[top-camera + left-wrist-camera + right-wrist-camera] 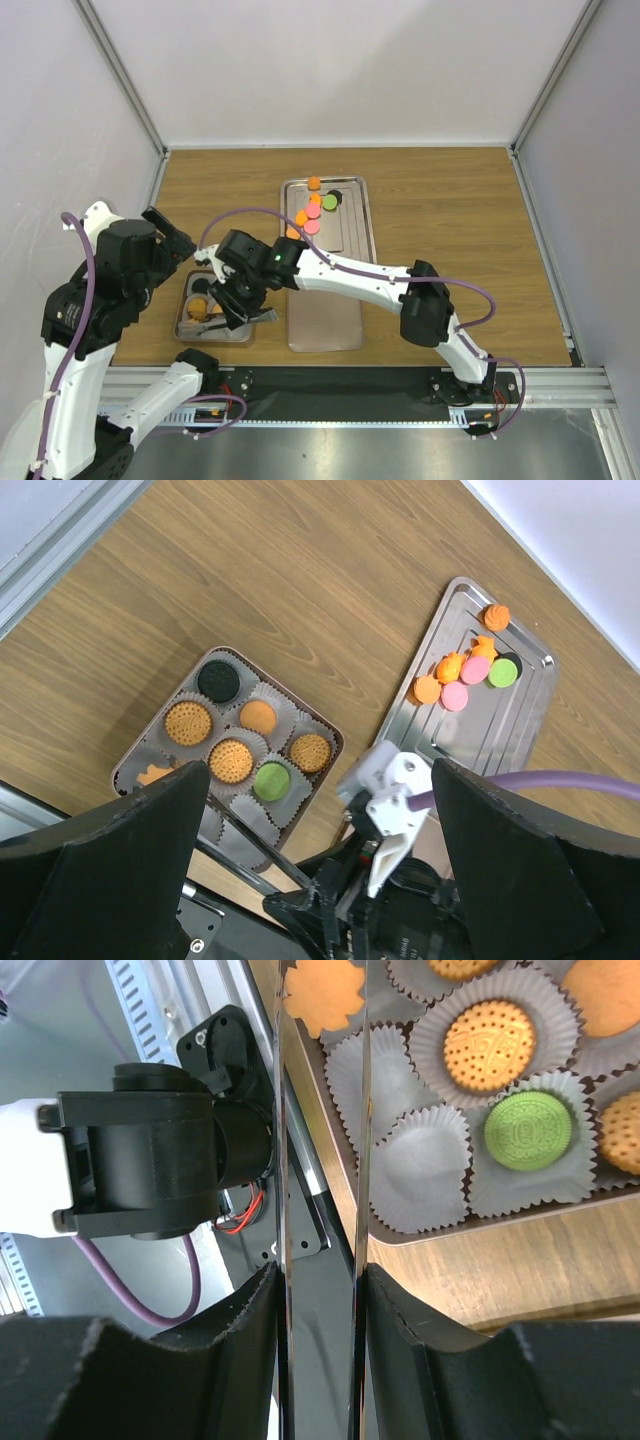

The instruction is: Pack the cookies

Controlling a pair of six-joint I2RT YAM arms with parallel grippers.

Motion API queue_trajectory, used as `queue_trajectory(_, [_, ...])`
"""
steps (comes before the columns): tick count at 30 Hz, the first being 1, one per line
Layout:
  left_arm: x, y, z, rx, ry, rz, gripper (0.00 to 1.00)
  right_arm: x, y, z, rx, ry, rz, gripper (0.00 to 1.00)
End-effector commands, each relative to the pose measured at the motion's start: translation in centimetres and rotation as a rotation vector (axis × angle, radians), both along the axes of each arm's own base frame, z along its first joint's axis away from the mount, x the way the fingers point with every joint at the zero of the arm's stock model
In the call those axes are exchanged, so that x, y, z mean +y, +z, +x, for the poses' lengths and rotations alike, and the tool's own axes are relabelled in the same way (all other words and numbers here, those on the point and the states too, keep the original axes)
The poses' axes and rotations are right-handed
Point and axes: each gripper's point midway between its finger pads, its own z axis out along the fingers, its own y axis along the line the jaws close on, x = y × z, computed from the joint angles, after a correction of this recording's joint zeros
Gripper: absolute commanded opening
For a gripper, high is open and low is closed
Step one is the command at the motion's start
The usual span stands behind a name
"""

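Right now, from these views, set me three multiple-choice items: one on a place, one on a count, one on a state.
1. Where do the loose cookies lie on the steel tray? A at its far end; B at its near end; C on the wood beside it.
2. How many pink cookies lie on the tray? A none; B two; C five.
3. The left hand is: A shut on a cookie; B shut on the tray; C open and empty.

Answers: 1 A, they cluster at the top end in the overhead view. 2 B, two pink discs show there. 3 C, its fingers stand wide with nothing between.
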Motion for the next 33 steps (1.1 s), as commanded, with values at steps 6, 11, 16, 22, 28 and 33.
queue_trajectory(6, [0.1,-0.9,-1.1,0.041,-0.016,0.008,1.0,1.8,1.8,-0.9,-0.007,0.025,0.06,0.34])
queue_trajectory(11, [0.1,-1.0,-1.1,0.034,-0.02,0.005,1.0,2.0,1.2,-1.0,-0.009,0.02,0.053,0.36])
queue_trajectory(16, [-0.2,-1.2,-0.9,0.038,-0.032,0.004,1.0,1.9,1.1,-0.9,-0.019,0.012,0.043,0.39])
queue_trajectory(22, [-0.3,-1.3,-0.7,0.036,-0.037,0.005,1.0,1.7,0.9,-0.9,-0.028,0.012,0.036,0.45])
queue_trajectory(28, [-0.4,-1.5,-0.7,0.04,-0.04,0.002,1.0,1.6,1.1,-0.9,-0.031,0.014,0.039,0.5])
queue_trajectory(33, [-0.4,-1.5,-0.7,0.04,-0.038,0.001,1.0,1.5,1.0,-0.9,-0.028,0.014,0.037,0.52])
